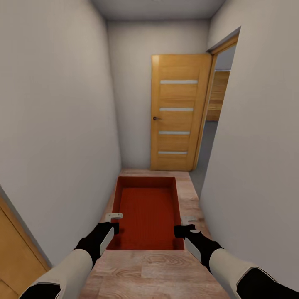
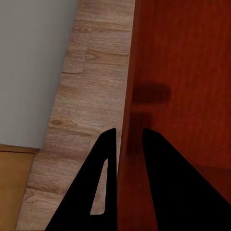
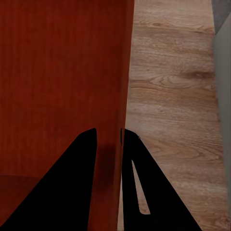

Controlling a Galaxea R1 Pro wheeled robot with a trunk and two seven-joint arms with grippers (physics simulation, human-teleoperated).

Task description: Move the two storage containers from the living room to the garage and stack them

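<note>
One orange-red storage container [image 1: 146, 211] hangs level between my two arms, above the wood-plank floor of a narrow hallway. My left gripper [image 1: 113, 227] is shut on its left wall, one finger inside and one outside [image 2: 127, 132]. My right gripper [image 1: 179, 231] pinches the right wall the same way [image 3: 108, 132]. The box's ribbed inside [image 2: 183, 86] [image 3: 62, 72] is bare. Past a doorway at the right, the garage's dark grey floor [image 1: 207, 143] and a plank door [image 1: 219, 95] show. The living room is out of view.
Pale grey walls [image 1: 54, 124] close in on both sides of the hallway. An orange wooden door [image 1: 178, 112] with glass slits stands swung open against the end wall, beside the doorway. Another wooden door edge [image 1: 16, 249] is at my near left.
</note>
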